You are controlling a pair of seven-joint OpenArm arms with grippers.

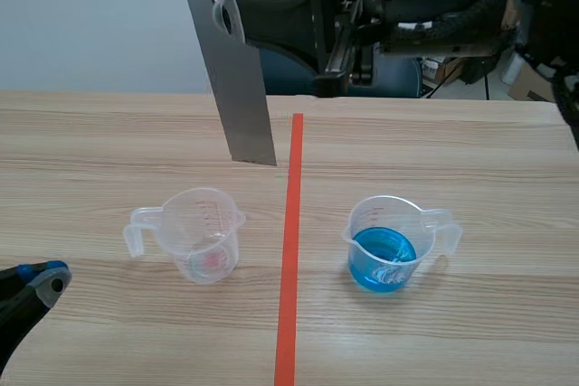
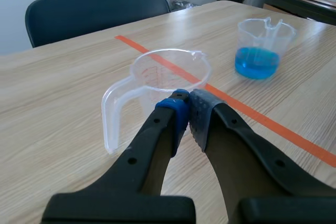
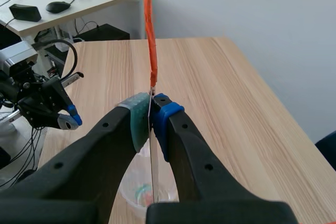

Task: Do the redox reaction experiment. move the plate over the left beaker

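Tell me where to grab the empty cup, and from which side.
By its handle, coming in from the left. The cup stands upright with the handle sticking out toward the left gripper, and the plate hanging overhead probably blocks a top approach.

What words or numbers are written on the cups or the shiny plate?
Nothing here can be read.
Left beaker: red measuring marks on its wall, too small and blurred to read.
Plate: no writing shows.
Right beaker: red measuring marks too, too small to read.
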